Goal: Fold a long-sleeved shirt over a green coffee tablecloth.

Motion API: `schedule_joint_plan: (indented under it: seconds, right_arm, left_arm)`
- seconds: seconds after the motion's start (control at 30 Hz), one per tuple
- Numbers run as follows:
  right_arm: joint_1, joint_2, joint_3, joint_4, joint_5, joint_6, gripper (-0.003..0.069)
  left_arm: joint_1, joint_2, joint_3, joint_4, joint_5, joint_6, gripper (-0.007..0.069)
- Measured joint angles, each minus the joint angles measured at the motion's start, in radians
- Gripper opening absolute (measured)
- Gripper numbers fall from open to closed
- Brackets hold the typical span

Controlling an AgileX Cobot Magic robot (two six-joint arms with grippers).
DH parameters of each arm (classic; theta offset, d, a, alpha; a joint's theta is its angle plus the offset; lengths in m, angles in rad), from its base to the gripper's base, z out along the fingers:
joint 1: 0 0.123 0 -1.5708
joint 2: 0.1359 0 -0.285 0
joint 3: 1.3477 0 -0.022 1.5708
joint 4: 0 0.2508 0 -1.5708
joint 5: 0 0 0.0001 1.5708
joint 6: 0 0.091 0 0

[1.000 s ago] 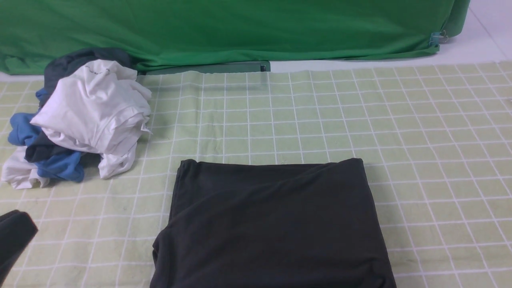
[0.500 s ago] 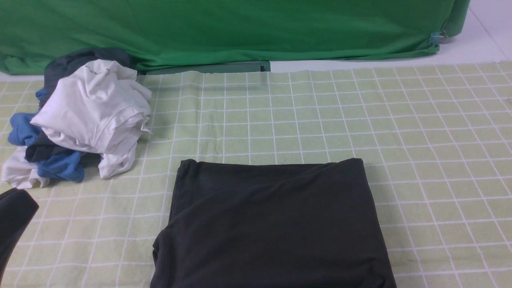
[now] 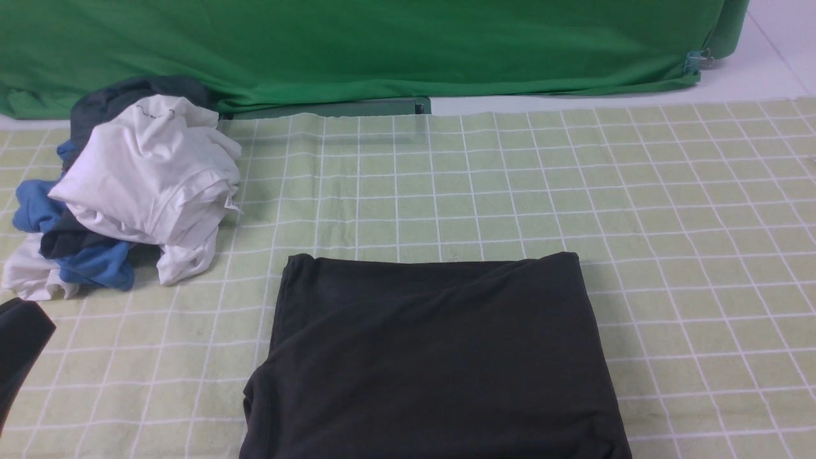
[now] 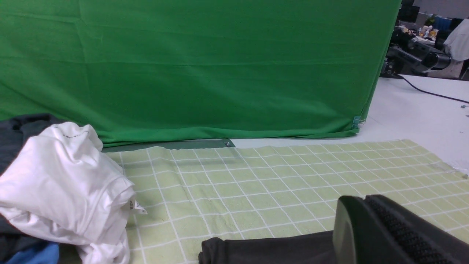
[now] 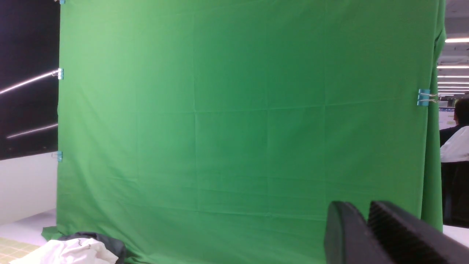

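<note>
Long-sleeved shirt [image 3: 433, 360] folded on the green coffee tablecloth [image 3: 688, 217]

It lies as a dark rectangle at the near middle; no print or label readable. The left gripper [image 4: 370, 214] is closed and empty in the air off to its left. The right gripper [image 5: 368, 223] is raised toward the green backdrop [image 5: 242, 121], fingers nearly together, holding nothing

The only thing that has moved is the dark shape [image 3: 19, 344] at the front view's lower left edge, just below the clothes pile [image 3: 127, 191]. A second ago its top lay lower on the tablecloth [image 3: 669, 223] and reached further in from the edge. Since then it has risen toward the pile and drawn back slightly toward the edge.
</note>
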Motion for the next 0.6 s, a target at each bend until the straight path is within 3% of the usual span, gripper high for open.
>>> schedule_joint_plan:
  seconds: [0.13, 0.47, 0.6]
  right_arm:
    - [0.000, 0.000, 0.000, 0.000, 0.000, 0.000, 0.0111]
    - [0.000, 0.000, 0.000, 0.000, 0.000, 0.000, 0.0132]
    - [0.000, 0.000, 0.000, 0.000, 0.000, 0.000, 0.0138]
  left_arm:
    - [0.009, 0.000, 0.003, 0.026, -0.002, 0.047, 0.0014]
    - [0.259, -0.063, 0.285, 0.042, -0.214, 0.112, 0.0014]
    - [0.289, -0.092, 0.359, 0.042, -0.205, 0.118, 0.0014]
